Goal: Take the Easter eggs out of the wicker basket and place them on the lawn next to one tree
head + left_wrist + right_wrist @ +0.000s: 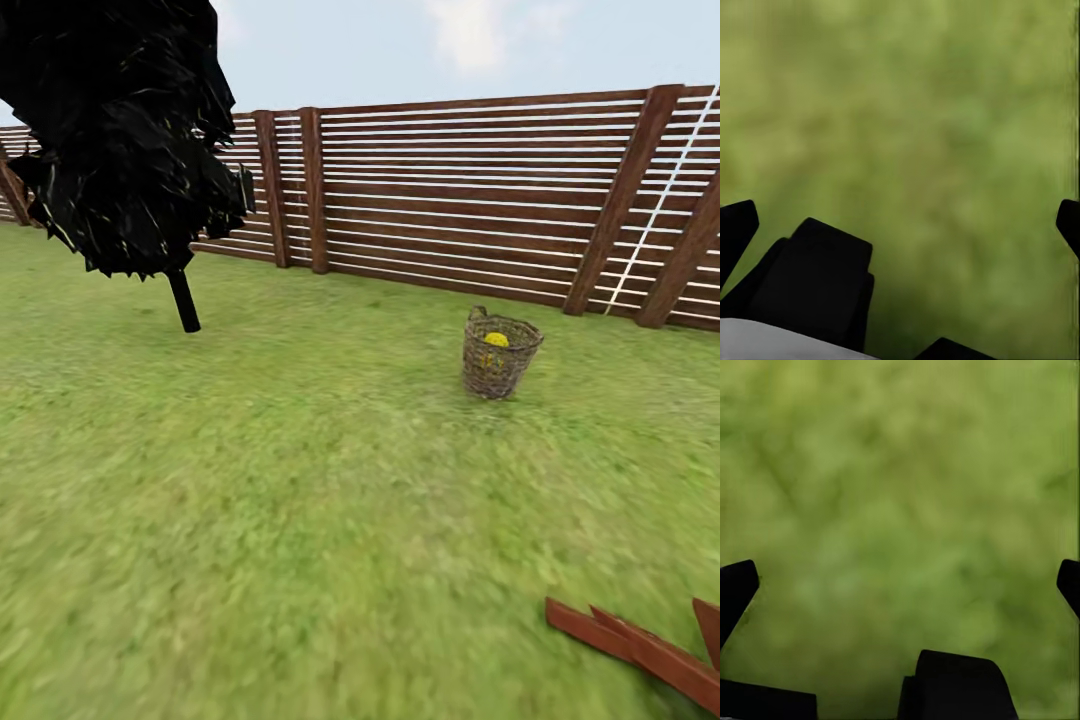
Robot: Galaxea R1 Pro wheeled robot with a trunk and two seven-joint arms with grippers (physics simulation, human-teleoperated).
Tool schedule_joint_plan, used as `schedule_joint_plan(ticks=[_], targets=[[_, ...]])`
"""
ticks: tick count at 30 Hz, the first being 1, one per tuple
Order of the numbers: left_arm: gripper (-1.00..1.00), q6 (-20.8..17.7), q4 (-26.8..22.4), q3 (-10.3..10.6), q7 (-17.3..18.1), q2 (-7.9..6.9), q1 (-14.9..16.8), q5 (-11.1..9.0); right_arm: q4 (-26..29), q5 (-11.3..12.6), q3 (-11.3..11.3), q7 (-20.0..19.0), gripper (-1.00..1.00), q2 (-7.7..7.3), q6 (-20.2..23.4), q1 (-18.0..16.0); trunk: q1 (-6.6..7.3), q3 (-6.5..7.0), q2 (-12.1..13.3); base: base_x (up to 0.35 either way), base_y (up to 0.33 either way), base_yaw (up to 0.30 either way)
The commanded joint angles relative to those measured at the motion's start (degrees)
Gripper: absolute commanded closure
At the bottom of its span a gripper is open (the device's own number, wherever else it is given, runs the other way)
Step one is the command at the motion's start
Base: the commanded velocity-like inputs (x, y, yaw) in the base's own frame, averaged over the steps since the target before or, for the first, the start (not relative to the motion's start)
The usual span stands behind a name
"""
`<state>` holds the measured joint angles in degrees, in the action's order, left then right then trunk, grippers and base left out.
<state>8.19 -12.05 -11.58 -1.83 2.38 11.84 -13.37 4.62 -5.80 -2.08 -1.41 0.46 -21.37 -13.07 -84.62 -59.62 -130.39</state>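
While both our grippers hang over bare grass, the left gripper (900, 217) and the right gripper (900, 577) each show fingertips spread wide apart with nothing between them, so we read both as open and empty. Out on the lawn (300, 500), the wicker basket (497, 365) stands upright near the fence (450, 190), well ahead of us, with one yellow Easter egg (496, 339) showing at its rim. A black tree (120, 130) stands off to the left. We judge ourselves in the approach step; next we need to close on the basket.
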Motion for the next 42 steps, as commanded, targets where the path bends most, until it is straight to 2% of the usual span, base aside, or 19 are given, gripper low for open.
schedule_joint_plan(ticks=[1,42], targets=[[-1.0,0.16,0.01,-0.02,-0.11,0.04,0.02,-0.26,-0.05,-0.26,-0.12,0.1,-1.0,0.03,-0.16,-0.03,-0.02,-0.05,-0.01,0.32,0.0,0.0],[-1.0,0.16,0.1,-0.02,-0.11,0.08,0.02,-0.26,-0.05,-0.09,-0.2,0.01,-1.0,-0.44,0.16,-0.03,-0.02,-0.05,-0.01,0.32,0.0,0.0]])
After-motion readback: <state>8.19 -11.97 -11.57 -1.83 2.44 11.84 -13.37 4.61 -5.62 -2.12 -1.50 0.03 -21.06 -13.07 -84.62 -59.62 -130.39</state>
